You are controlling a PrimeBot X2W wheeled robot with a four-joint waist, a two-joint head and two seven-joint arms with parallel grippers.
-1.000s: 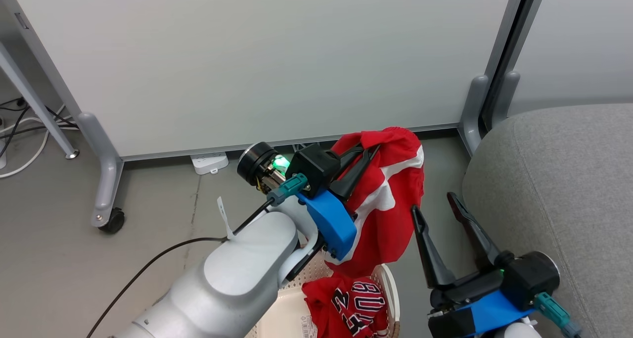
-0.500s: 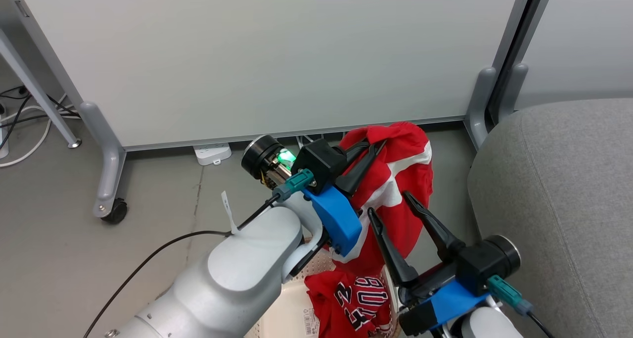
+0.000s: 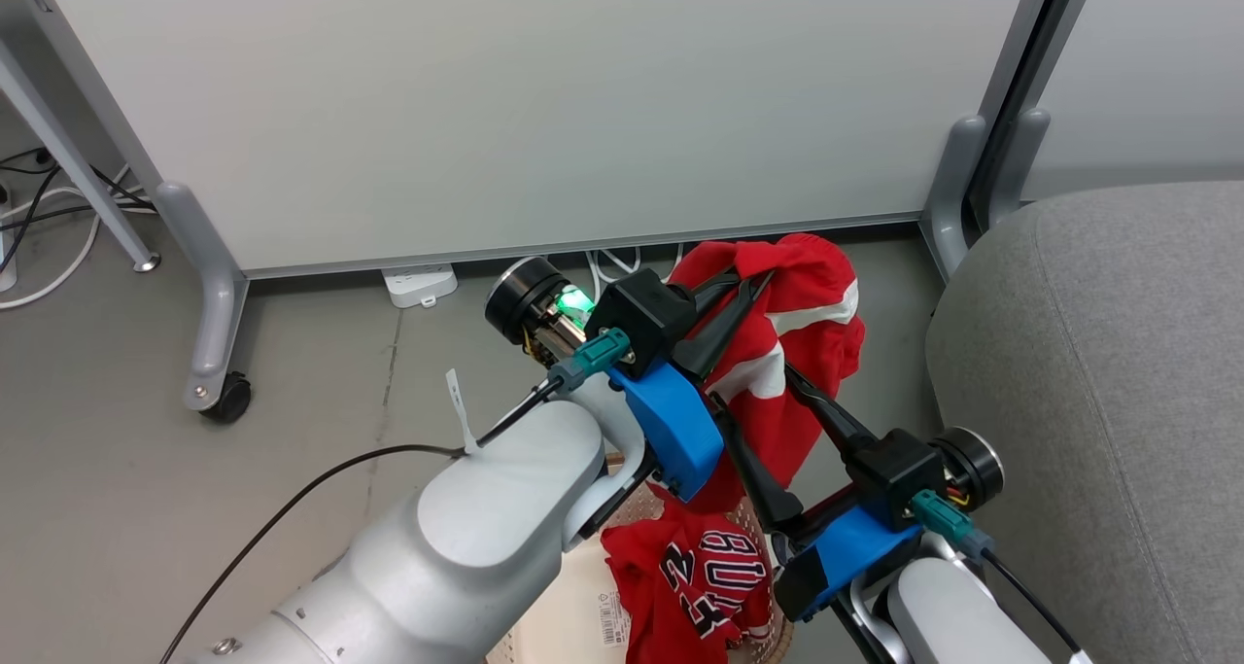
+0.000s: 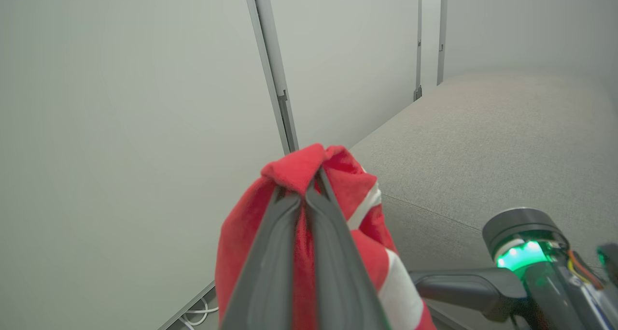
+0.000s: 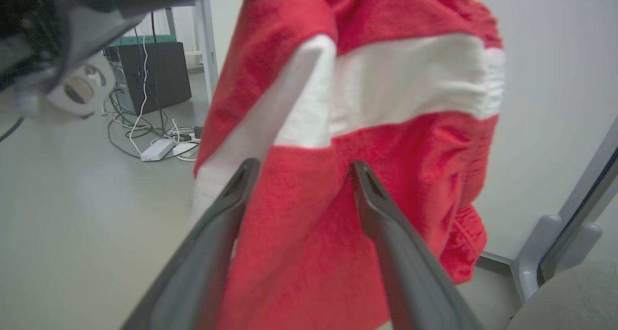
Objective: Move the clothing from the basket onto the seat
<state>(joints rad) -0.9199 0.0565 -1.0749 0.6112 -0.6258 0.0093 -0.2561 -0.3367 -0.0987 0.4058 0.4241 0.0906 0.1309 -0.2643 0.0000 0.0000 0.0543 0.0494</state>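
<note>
My left gripper [image 3: 766,277] is shut on the top of a red garment with white trim [image 3: 826,290], which hangs above the basket [image 3: 559,611]. In the left wrist view the shut gripper [image 4: 313,179] pinches the cloth [image 4: 294,168]. My right gripper [image 3: 760,394] stands open, its fingers on either side of the hanging cloth's lower part. The right wrist view shows the open gripper [image 5: 304,170] straddling the red fabric [image 5: 400,78]. A red jersey with black-and-white letters [image 3: 705,576] lies in the basket. The grey seat [image 3: 1098,372] is at the right.
A pale partition panel [image 3: 544,100] stands behind, on grey feet with a caster [image 3: 228,399]. A white power strip [image 3: 420,283] lies at its base, and cables [image 3: 39,227] trail at the left. A dark box with wires [image 5: 149,74] sits farther off.
My right gripper has swung left and down from beside the seat, and its open fingers now straddle the hanging garment. The left gripper keeps its hold; the camera shifted slightly.
</note>
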